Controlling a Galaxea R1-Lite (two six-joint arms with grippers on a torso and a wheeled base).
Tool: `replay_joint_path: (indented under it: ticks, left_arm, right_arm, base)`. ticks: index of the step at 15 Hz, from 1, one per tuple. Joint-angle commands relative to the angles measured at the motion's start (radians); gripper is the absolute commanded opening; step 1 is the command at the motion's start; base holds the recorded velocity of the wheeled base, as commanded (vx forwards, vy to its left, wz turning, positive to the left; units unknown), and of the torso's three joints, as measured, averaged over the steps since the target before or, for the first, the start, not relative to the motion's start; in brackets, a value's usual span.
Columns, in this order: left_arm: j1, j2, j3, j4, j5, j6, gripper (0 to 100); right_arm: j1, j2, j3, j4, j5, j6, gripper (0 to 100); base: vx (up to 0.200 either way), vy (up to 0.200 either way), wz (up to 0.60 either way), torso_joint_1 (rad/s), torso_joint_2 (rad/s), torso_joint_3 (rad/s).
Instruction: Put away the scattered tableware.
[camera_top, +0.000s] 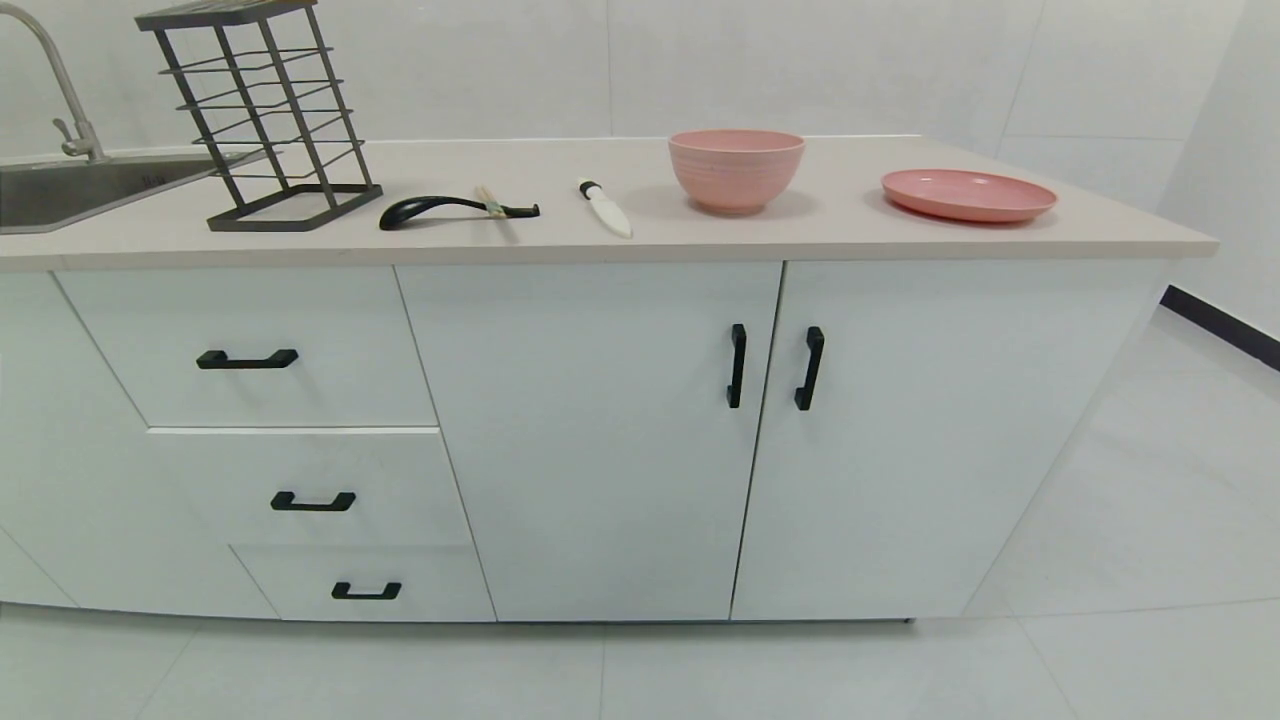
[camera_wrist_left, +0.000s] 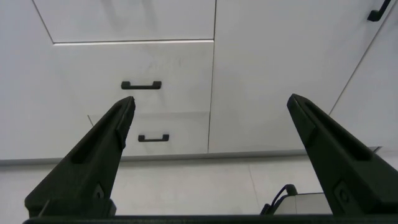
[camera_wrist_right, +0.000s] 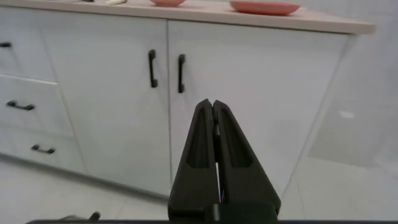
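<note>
My left gripper (camera_wrist_left: 211, 102) has its fingers spread wide, and between them I see drawer fronts. It sits low and well back from the cabinet, aimed at the middle drawer handle (camera_wrist_left: 141, 85) and the bottom drawer handle (camera_wrist_left: 153, 138). A loop of dark cable (camera_wrist_left: 280, 196) shows near its base, but its ends are cut off.

My right gripper (camera_wrist_right: 214, 106) has its fingers pressed flat together, gripping nothing. It is also low, below the counter (camera_top: 700, 235) edge and clear of the cabinet, pointing at the right cabinet door, just right of the paired door handles (camera_wrist_right: 152, 68).

All the tableware is up on the counter. The pink plate (camera_top: 968, 194) lies flat towards the right end. The pink bowl (camera_top: 736, 170) stands upright to its left, apart from it. In the right wrist view the bowl is cropped to a sliver at the frame edge.

Left of the bowl lies a white knife (camera_top: 605, 207) with a dark band near its far end. I cannot tell whether the white part is a blade or a sheath. Further left is a black spoon (camera_top: 430, 208) with chopsticks (camera_top: 490, 203) crossing its handle. The chopsticks are short in view and hard to separate.

A black wire rack (camera_top: 270, 110) stands just left of the spoon, its top cropped. Beyond it, the sink (camera_top: 70, 190) and faucet (camera_top: 60, 90) are cut off by the frame.
</note>
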Motion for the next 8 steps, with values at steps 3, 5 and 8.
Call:
replay_joint_path:
  ticks: [3,5,8]
  left_arm:
    - [0.000,0.001,0.000,-0.001,0.001,-0.001,100]
    - [0.000,0.001,0.000,-0.001,-0.001,0.001,100]
    - [0.000,0.001,0.000,-0.001,-0.001,-0.001,100]
  right_arm:
    - [0.051,0.268,-0.077,0.013,0.098,-0.005,100]
    - [0.102,0.367,-0.112,-0.014,0.098,-0.005,100]
    - [0.171,0.569,-0.173,-0.090,0.098,-0.005,100]
  base:
    - [0.000,0.000,0.00,0.000,0.00,0.000]
    - [0.000,0.000,0.00,0.000,0.00,0.000]
    - [0.000,0.000,0.00,0.000,0.00,0.000]
